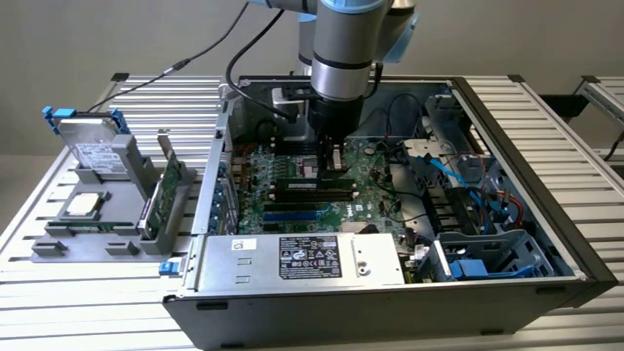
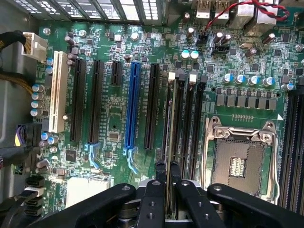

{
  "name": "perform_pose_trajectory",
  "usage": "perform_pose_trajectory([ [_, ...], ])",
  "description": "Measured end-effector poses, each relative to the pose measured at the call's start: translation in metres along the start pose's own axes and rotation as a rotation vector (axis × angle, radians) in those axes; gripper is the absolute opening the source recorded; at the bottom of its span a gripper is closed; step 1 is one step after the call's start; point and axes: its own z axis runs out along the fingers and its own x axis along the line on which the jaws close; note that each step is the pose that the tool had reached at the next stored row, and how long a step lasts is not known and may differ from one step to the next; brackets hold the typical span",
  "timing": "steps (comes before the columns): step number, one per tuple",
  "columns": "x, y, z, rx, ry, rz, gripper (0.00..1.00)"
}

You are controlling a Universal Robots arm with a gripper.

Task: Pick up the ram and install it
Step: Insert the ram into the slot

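Note:
The ram (image 2: 169,123) is a thin green stick seen edge-on, standing in one of the black memory slots next to the CPU socket (image 2: 240,161). My gripper (image 2: 167,170) is shut on its near end, with one black finger on each side. In the exterior view the gripper (image 1: 332,164) reaches straight down into the open computer case (image 1: 546,219). Beneath it the ram (image 1: 310,183) lies along the memory slots of the green motherboard (image 1: 292,212). Whether the stick is fully seated cannot be told.
A silver power supply (image 1: 302,257) fills the case's near side. Blue and red cables (image 1: 439,157) and drive bays sit at the exterior view's right. Outside the case, a grey rack holds a silver drive (image 1: 93,146), a green card with a bracket (image 1: 168,183) and a processor (image 1: 83,205).

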Motion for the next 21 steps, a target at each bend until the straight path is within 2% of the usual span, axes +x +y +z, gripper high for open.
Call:
perform_pose_trajectory([
  [3, 0.0001, -0.0001, 0.0005, 0.0009, 0.0005, -0.001, 0.13],
  [7, 0.0001, -0.0001, 0.001, 0.0078, 0.0008, -0.002, 0.13],
  [11, -0.0001, -0.0002, 0.003, 0.0106, 0.0011, -0.002, 0.13],
  [15, -0.0004, -0.0002, 0.0071, 0.0108, 0.0029, -0.003, 0.13],
  [21, -0.0004, -0.0002, 0.007, 0.0111, 0.0027, -0.003, 0.13],
])
